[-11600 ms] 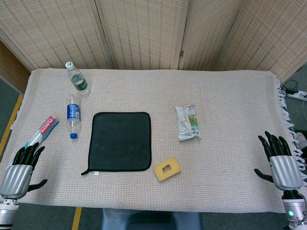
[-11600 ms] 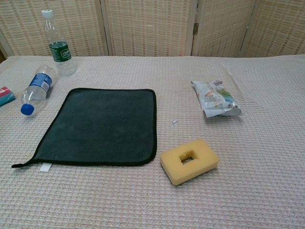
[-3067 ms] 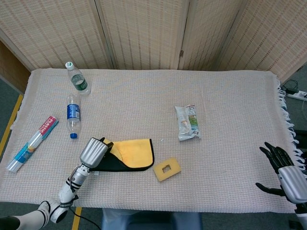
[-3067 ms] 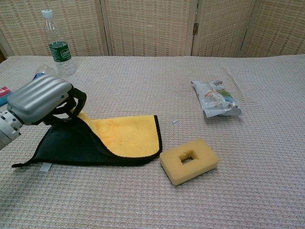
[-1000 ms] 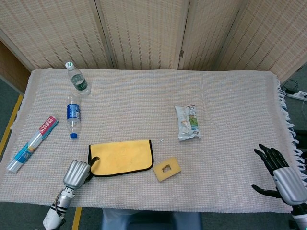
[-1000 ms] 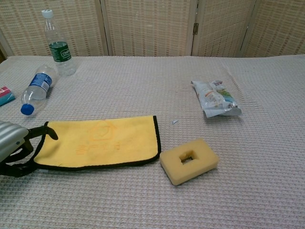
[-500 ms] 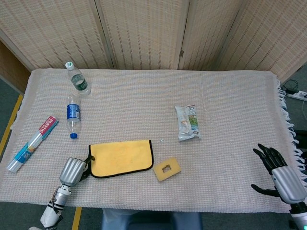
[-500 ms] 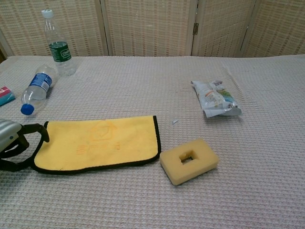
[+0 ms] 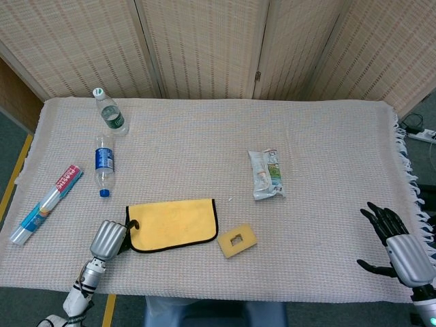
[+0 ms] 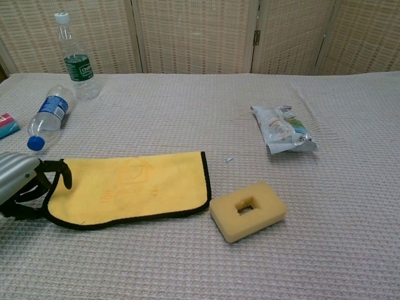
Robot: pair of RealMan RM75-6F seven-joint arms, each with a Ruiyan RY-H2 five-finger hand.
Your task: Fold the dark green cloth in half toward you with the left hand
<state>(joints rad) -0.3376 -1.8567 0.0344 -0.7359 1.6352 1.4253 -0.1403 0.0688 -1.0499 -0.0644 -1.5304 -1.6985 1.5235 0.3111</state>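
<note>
The cloth (image 9: 174, 221) lies folded in half near the table's front edge, its yellow underside up and a dark border around it. In the chest view the cloth (image 10: 131, 187) is a wide rectangle with a wavy near edge. My left hand (image 9: 107, 240) sits at its left edge. There the left hand (image 10: 19, 178) has its dark fingers curled around that edge, one finger lying over the far left corner. My right hand (image 9: 398, 248) hovers open at the front right, fingers spread, far from the cloth.
A yellow sponge (image 10: 248, 209) lies just right of the cloth. A snack packet (image 9: 266, 175) is further back right. One bottle (image 9: 109, 112) stands at the back left, another bottle (image 9: 103, 162) lies beside it, and a red-blue tube (image 9: 48, 203) lies at the left.
The left hand drew slightly left, then returned to the cloth's left edge. The cloth's near left corner has shifted a little. The right hand has barely moved.
</note>
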